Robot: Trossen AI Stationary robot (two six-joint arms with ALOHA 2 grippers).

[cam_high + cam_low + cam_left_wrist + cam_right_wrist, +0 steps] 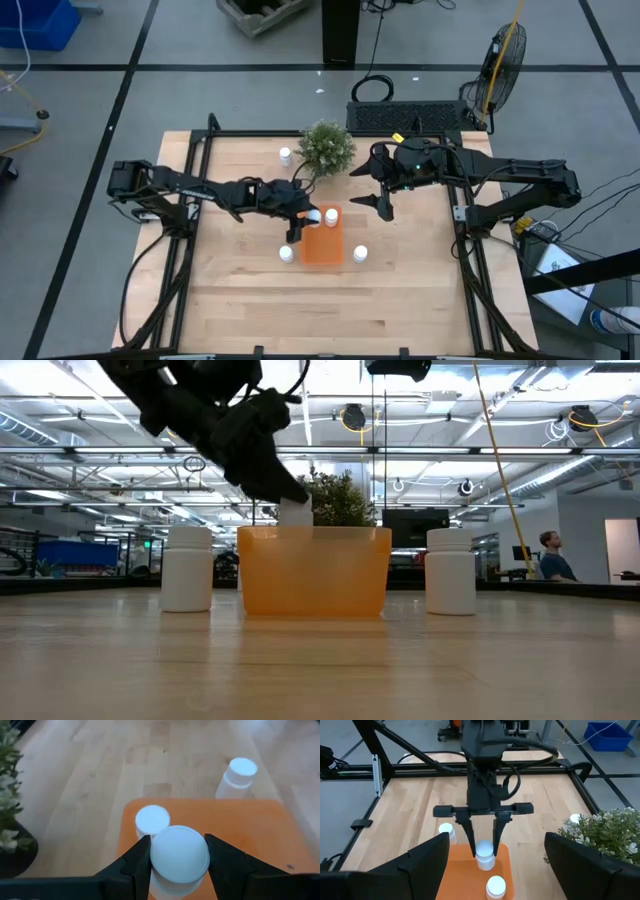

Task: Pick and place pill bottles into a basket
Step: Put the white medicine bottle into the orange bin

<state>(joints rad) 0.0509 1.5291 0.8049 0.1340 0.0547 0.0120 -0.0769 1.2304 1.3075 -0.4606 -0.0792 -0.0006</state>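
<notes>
The orange tray (322,247) lies at the table's middle. One white pill bottle (331,215) stands in its far end. My left gripper (306,220) is shut on a second bottle (179,855) over the tray's far left part; in the low view this bottle (296,513) shows just above the tray's wall (315,572). Two more bottles stand on the table, one left (287,254) and one right (360,254) of the tray. Another (285,155) stands far off, left of the plant. My right gripper (384,203) hangs open and empty, right of the tray's far end. My left gripper pinches the bottle at its cap (172,851) between its two fingers (470,836), one on each side. The fingers come from above, slanting down from the table's left. The bottle stays upright; the tray's wall hides its foot, so I cannot tell whether it stands on the tray's floor.
A bushy green potted plant (326,148) stands just beyond the tray, close to both grippers. A dark metal frame (200,150) runs round the wooden table. Bare wood lies between the tray and the near edge (320,310).
</notes>
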